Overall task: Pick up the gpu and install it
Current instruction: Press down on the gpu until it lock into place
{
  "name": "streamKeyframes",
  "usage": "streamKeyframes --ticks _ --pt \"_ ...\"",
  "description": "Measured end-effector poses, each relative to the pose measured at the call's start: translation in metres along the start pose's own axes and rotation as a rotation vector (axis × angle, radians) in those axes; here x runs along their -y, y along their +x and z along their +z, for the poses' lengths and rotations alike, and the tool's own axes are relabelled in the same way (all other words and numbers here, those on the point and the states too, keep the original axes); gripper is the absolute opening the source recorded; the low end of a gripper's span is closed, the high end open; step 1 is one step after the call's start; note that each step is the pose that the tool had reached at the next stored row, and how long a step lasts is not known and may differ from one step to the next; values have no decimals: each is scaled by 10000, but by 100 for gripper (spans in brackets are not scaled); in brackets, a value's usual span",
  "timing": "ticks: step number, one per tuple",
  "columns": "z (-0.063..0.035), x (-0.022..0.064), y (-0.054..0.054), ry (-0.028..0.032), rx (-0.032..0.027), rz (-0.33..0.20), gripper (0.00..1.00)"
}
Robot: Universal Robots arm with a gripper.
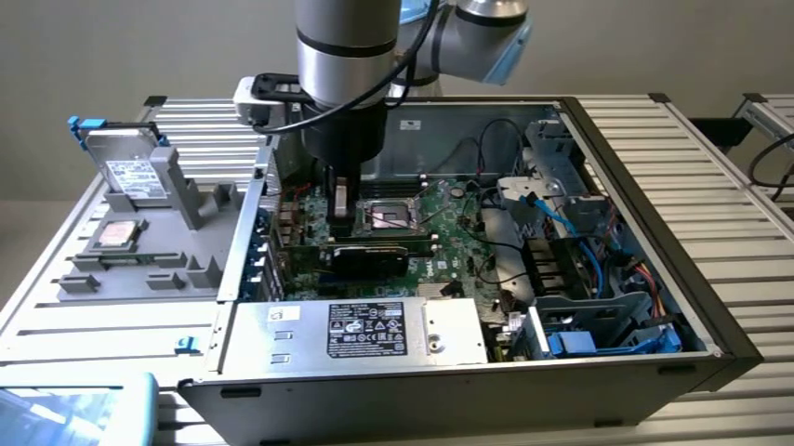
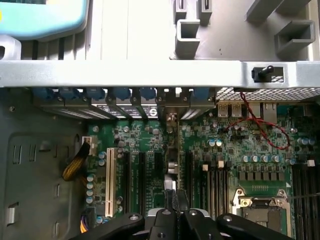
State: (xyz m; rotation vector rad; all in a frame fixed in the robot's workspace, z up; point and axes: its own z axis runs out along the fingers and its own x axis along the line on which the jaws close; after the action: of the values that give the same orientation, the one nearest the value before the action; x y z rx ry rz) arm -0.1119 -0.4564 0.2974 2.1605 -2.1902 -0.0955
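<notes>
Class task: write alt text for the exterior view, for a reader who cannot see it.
A robot arm reaches down into an open computer case, its fingers shut on nothing above the upright gpu standing on edge on the green motherboard. To the exterior view's left, a grey parts tray holds a silver hard drive.

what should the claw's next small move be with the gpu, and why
Probably a gentle straight press down. The claw is shut on nothing above the gpu, which stands on edge over a motherboard slot, its end at the rear brackets. Whether it is fully seated cannot be told.
</notes>
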Motion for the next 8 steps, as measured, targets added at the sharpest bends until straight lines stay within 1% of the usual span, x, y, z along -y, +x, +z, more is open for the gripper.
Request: streamKeyframes --ticks 2,3,5,6,8 --pt "7 -8 -34 134 -111 8 12" --pt "13 -21 -48 177 -152 12 12" --pt "31 -54 -63 239 -194 15 12" --pt "40 -69 -65 257 -213 16 12" --pt "53 -84 -65 266 -222 17 12"
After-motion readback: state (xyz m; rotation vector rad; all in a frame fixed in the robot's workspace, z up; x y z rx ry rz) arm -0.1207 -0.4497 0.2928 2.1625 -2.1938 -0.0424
